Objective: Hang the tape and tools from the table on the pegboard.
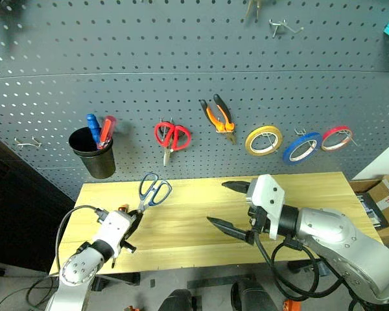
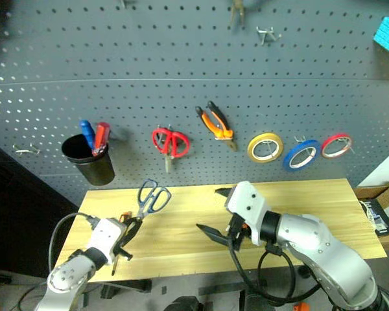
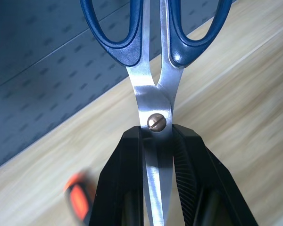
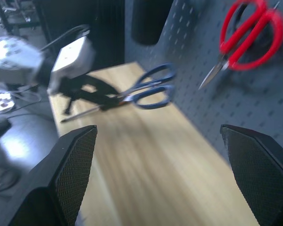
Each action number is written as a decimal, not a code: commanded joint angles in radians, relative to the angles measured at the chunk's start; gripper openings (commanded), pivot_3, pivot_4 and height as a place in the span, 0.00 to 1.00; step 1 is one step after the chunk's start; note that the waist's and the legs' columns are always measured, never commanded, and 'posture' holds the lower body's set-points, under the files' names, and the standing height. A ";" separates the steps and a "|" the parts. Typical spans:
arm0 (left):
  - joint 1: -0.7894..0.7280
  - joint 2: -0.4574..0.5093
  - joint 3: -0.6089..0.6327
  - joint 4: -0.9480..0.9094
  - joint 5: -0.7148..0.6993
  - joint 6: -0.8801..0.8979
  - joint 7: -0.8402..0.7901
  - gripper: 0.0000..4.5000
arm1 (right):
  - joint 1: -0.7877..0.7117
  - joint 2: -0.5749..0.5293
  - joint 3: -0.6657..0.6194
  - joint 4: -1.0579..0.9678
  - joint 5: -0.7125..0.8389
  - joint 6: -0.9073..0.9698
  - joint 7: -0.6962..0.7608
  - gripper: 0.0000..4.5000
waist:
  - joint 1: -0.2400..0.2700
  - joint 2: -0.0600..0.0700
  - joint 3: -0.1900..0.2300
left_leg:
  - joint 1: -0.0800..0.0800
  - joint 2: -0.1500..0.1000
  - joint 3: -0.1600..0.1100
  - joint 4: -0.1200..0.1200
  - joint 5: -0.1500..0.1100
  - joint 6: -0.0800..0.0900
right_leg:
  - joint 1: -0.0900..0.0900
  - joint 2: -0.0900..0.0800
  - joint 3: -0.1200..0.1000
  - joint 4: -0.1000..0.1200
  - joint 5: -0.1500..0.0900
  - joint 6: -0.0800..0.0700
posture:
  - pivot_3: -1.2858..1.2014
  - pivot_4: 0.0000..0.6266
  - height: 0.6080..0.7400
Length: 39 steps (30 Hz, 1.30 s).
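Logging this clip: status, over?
Left gripper shut on dark-blue-handled steel scissors, lifted over light wooden table. Right gripper open, empty. Blue tape ring hangs on grey pegboard. Nothing blocking.

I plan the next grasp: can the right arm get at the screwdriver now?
Probably not directly: the screwdriver lies by the far table edge beneath the left pincer, which holds the blue-handled scissors.
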 commanded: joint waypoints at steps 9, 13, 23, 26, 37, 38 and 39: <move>-0.021 0.011 0.015 -0.183 -0.033 -0.162 0.000 0.12 | -0.055 -0.005 0.007 0.063 -0.071 -0.168 0.047 1.00 | 0.022 0.000 0.000 | 0.000 0.000 0.000 0.000 0.000 0.000 | 0.000 0.000 -0.001 0.000 0.000 0.000 | 0.54 0.22 1.00; -0.127 0.004 -0.009 -0.137 -0.024 -0.191 0.012 0.12 | -0.066 0.001 0.012 0.085 -0.084 -0.184 0.064 1.00 | 0.025 -0.001 -0.001 | 0.000 0.000 0.000 0.001 0.000 0.000 | 0.001 0.000 -0.001 0.000 0.000 0.000 | 0.54 0.20 1.00; -0.272 -0.012 -0.089 -0.043 -0.009 -0.209 0.005 0.12 | -0.081 0.006 0.012 0.090 -0.083 -0.179 0.065 1.00 | 0.021 -0.001 -0.002 | 0.000 0.000 0.000 0.000 0.000 0.000 | -0.001 0.000 0.000 0.001 0.000 0.000 | 0.53 0.19 1.00; -0.316 -0.022 -0.106 -0.008 0.006 -0.205 0.023 0.12 | -0.087 0.013 0.005 0.080 -0.077 -0.178 0.058 1.00 | 0.021 -0.001 -0.002 | 0.000 -0.001 0.000 0.001 0.000 0.000 | -0.001 0.000 0.000 0.001 0.000 0.000 | 0.53 0.19 1.00; -0.389 -0.056 -0.129 0.073 0.026 -0.161 0.066 0.12 | -0.148 0.046 -0.008 0.060 -0.079 -0.172 0.027 1.00 | 0.019 -0.002 -0.002 | 0.000 -0.001 0.001 0.001 0.000 0.000 | -0.001 0.000 0.000 0.001 0.000 0.000 | 0.52 0.19 1.00; -0.387 -0.056 -0.137 0.075 0.030 -0.157 0.062 0.12 | -0.149 0.047 -0.006 0.059 -0.079 -0.172 0.025 1.00 | 0.019 -0.002 -0.002 | 0.000 -0.001 0.001 0.001 0.000 0.000 | -0.001 0.000 0.000 0.001 0.000 0.000 | 0.52 0.20 1.00; -0.387 -0.058 -0.145 0.075 0.032 -0.155 0.061 0.12 | -0.150 0.049 -0.005 0.058 -0.080 -0.171 0.023 1.00 | 0.019 -0.002 -0.002 | 0.000 -0.001 0.001 0.001 0.000 0.000 | -0.001 0.000 0.000 0.001 0.000 0.000 | 0.52 0.20 1.00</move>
